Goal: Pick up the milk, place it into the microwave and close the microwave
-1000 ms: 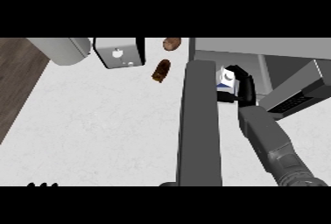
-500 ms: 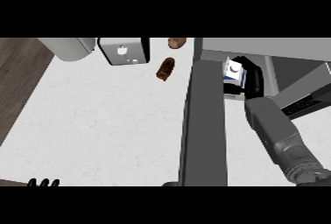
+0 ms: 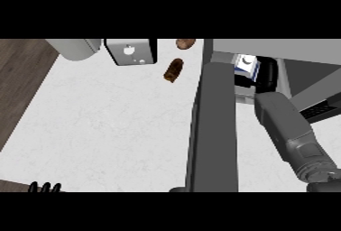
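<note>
The black fingers of the right hand (image 3: 268,74) look curled against the side of the milk (image 3: 244,63), clamped on it as far as this steep angle shows, though the far fingers are hidden behind the carton; the milk, a white and blue carton, sits within the dark opening of the microwave (image 3: 286,45), and whether its base touches the floor inside cannot be told; the grey forearm (image 3: 290,131) runs back from there to the lower right; just to its left the open door (image 3: 214,126) stands edge-on, a long grey bar across the counter (image 3: 100,122); the step in hand is the placing, nearly done; next the fingers need to part and the hand draw straight back clear of the opening, then the door must be swung shut without catching the arm; the left hand (image 3: 45,187) rests at the lower left edge, fingers straight and apart; two brown lumps (image 3: 174,70) lie well away near a small grey box (image 3: 130,50).
</note>
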